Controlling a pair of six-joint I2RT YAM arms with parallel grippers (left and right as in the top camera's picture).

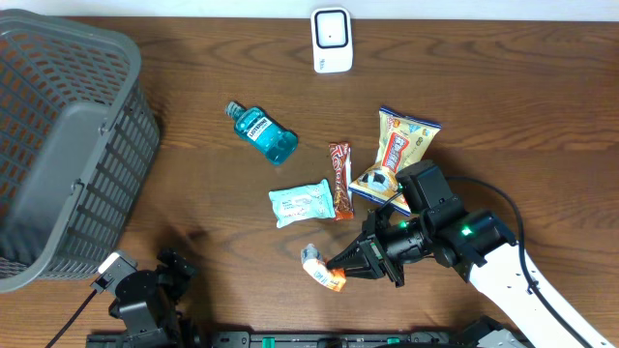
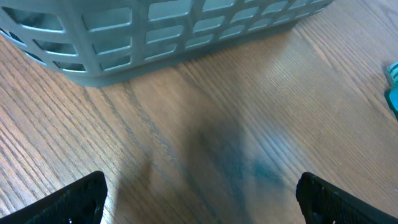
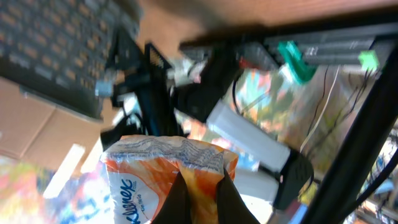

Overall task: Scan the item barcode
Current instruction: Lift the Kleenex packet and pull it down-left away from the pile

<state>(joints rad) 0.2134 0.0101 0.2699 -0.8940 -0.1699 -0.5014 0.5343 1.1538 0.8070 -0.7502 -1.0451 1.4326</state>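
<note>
An orange-and-white Kleenex tissue pack (image 1: 322,271) (image 3: 149,168) is pinched at its edge by my right gripper (image 1: 348,263) (image 3: 202,196), which is shut on it and holds it high over the near middle of the table. A white barcode scanner (image 1: 331,39) stands at the far edge, well away from the pack. No barcode shows on the pack. My left gripper (image 1: 177,265) (image 2: 202,205) sits at the near left, open, with only bare wood between its fingers.
A grey basket (image 1: 68,145) (image 2: 155,31) fills the left side. A blue mouthwash bottle (image 1: 261,132), a teal tissue pack (image 1: 302,203), a brown candy bar (image 1: 340,179) and a yellow snack bag (image 1: 397,155) lie mid-table.
</note>
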